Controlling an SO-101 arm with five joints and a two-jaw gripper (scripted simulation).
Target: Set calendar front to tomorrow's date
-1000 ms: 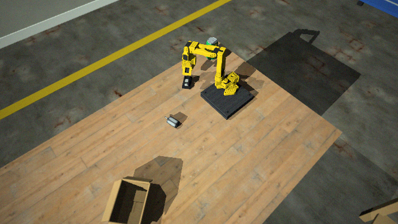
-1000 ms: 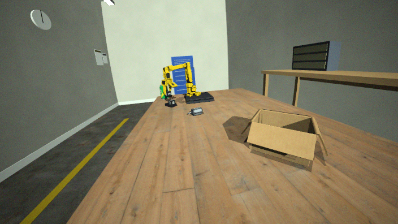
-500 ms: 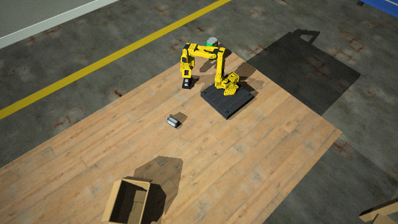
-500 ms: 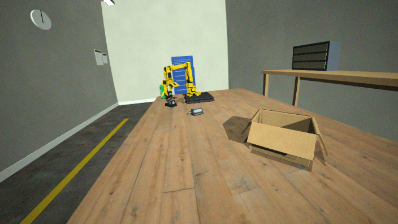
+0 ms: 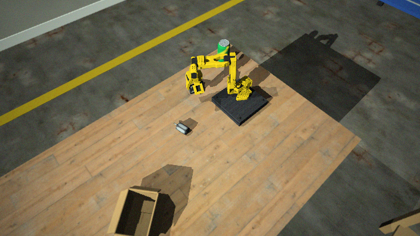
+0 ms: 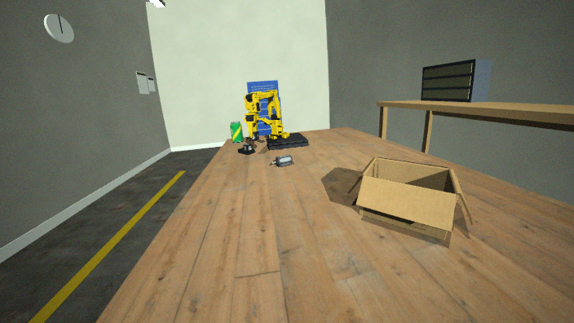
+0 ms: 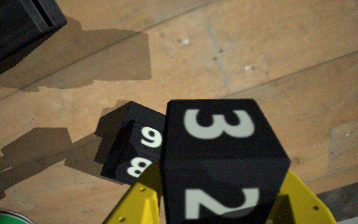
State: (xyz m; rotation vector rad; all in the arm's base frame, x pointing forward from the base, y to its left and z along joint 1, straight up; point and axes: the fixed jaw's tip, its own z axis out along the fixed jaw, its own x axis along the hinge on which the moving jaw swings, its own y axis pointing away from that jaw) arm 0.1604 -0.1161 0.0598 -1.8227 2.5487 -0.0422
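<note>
My gripper (image 5: 195, 90) (image 6: 252, 134) (image 7: 223, 175) is shut on a black cube (image 6: 254, 137) (image 7: 215, 131), held above the table. In the wrist view the cube shows a white 3 on one face and a white 2 on the face nearer the fingers, both turned sideways. The other black cube (image 6: 247, 148) (image 7: 145, 152) sits in the dark calendar tray (image 7: 114, 157), left of and below the held cube in the wrist view, showing a 9 and an 8. The held cube partly covers it there. The month's name cannot be read, and the arm hides most of the calendar in the top view.
A green can (image 5: 223, 47) (image 6: 236, 131) stands near the table's corner. A small grey motor-like part (image 5: 182, 127) (image 6: 283, 160) lies on the table. An open cardboard box (image 5: 117, 217) (image 6: 406, 201) stands farther off. The arm's black base board (image 5: 240, 109) (image 6: 288, 141) is close by.
</note>
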